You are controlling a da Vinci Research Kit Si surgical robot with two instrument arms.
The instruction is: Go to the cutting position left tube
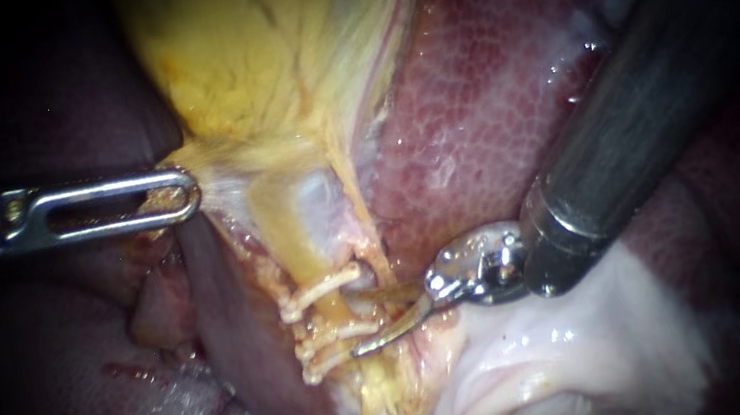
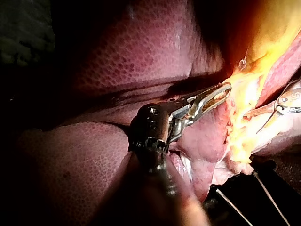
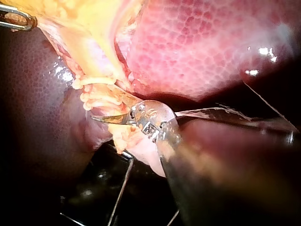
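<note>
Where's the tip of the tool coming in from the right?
In the endoscope view, low in the middle: the right instrument, jaws open, reaches the tube beside the white clips, below the yellow gallbladder.

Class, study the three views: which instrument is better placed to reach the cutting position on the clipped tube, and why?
Right. The right instrument has open blades at the tube, beside the clips. The left instrument is off to the side, shut on the gallbladder.
</note>
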